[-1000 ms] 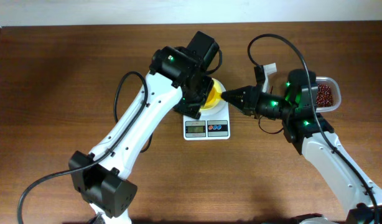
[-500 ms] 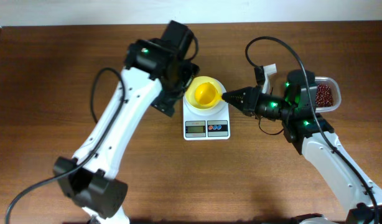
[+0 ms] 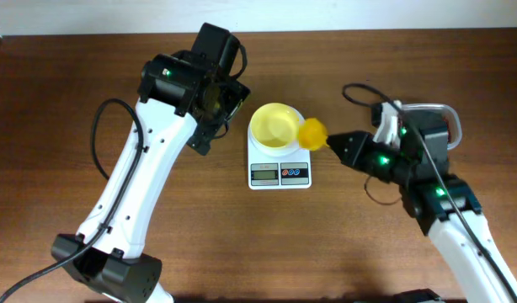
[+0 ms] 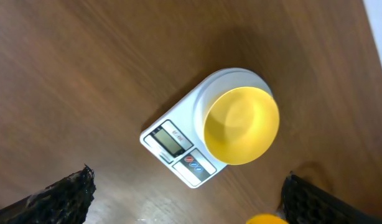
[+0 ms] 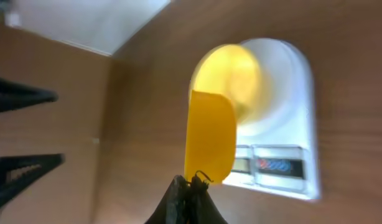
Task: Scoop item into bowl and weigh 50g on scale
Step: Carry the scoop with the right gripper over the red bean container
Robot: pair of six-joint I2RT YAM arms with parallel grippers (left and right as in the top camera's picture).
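**Bowl (image 3: 274, 126) parked on the scale (image 3: 279, 172)**

Scale display is nearest, digits too small to read. Right gripper (image 3: 333, 143) is clamped on a yellow scoop (image 3: 311, 133) just right of the bowl. Farther back left, the left gripper (image 3: 215, 101) is wide open, holding nothing.

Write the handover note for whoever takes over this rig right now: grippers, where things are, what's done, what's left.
The left gripper is open and empty, off to the left of the scale.
The right gripper is shut on the handle of the yellow scoop, which sits at the right edge of the bowl. No beans show in it.
The bowl sits on the scale and looks empty. The display is unreadable.
The clear tub is mostly hidden behind the right arm, so the beans are out of sight.
Done: bowl on scale, scoop in hand.
Left: scoop beans into the bowl up to 50 g.
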